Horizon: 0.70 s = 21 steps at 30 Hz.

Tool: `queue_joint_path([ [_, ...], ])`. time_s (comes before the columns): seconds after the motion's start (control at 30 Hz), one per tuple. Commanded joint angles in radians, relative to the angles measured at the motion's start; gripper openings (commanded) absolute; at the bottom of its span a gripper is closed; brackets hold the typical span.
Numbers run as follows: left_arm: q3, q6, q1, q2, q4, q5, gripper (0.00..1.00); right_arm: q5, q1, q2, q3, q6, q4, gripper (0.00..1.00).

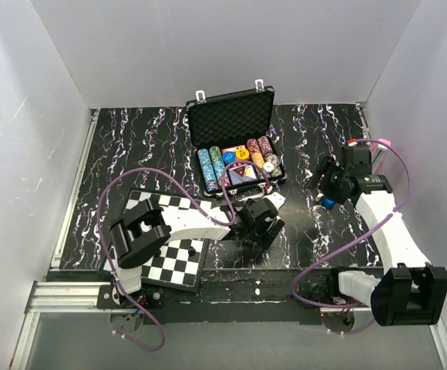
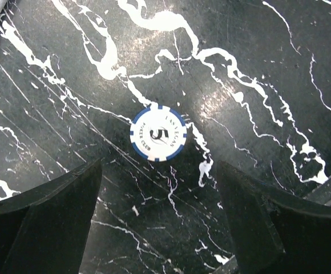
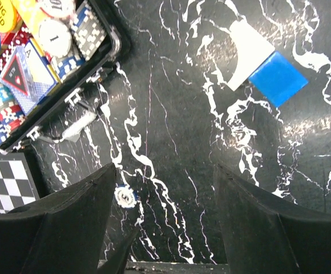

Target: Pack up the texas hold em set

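The black briefcase (image 1: 231, 116) stands open at the back centre with its foam lid up. It holds rows of multicoloured chips (image 1: 214, 168), a card deck (image 1: 243, 176) and round buttons (image 1: 243, 153). One blue-and-white "5" chip (image 2: 158, 134) lies flat on the table. My left gripper (image 1: 260, 227) hovers over it, open and empty (image 2: 158, 171), with the chip just beyond the fingertips. My right gripper (image 1: 325, 181) is open and empty (image 3: 165, 168) above the table right of the case (image 3: 114, 45). Its view also shows the loose chip (image 3: 125, 196).
A black-and-white chessboard (image 1: 169, 250) lies at the front left under the left arm, and also shows in the right wrist view (image 3: 5, 182). A blue square with a white piece (image 3: 268, 71) lies near the right gripper. A small white item (image 1: 276, 200) lies by the case's front edge.
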Motion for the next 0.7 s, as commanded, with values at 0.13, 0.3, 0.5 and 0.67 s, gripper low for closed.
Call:
queue_joint_path([
  [0.13, 0.069, 0.002, 0.001, 0.057, -0.005, -0.043, 0.77, -0.06, -0.001, -0.103, -0.082, 0.002, 0.054, 0.75],
  [0.3, 0.096, 0.013, 0.002, 0.097, -0.012, -0.049, 0.7, -0.065, -0.004, -0.124, -0.091, 0.005, 0.047, 0.75],
  [0.5, 0.132, -0.01, 0.008, 0.12, -0.058, -0.037, 0.63, -0.062, -0.003, -0.147, -0.101, 0.0, 0.034, 0.75],
  [0.67, 0.133, -0.048, 0.011, 0.131, -0.09, 0.005, 0.56, -0.053, -0.003, -0.157, -0.107, -0.001, 0.028, 0.75],
])
